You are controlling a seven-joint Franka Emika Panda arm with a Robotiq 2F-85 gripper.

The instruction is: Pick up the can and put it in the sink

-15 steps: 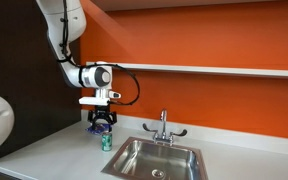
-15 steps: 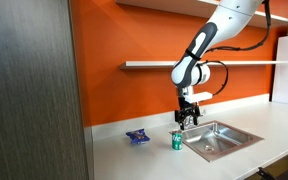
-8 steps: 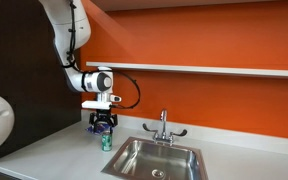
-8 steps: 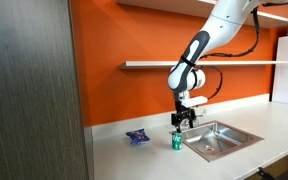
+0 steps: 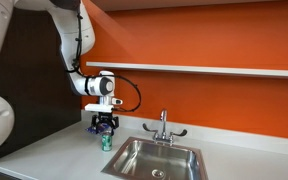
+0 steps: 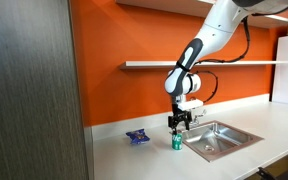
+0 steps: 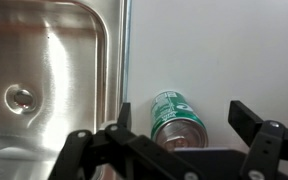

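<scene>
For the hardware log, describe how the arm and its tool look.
The arm is white, made of rounded tubular segments with dark joint seams. Its wrist housing is pale and round with a dark centre. A thin black cable loops out beside it. The tool is black; in the wrist view its fingers are angular black links. No markings are legible.

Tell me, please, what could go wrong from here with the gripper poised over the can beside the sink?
The can stands upright right beside the sink rim, so the jaw on that side may strike the rim or knock the can. The open gripper hangs just above the can; if it closes off-centre, the small can could tip over and roll along the counter.
</scene>
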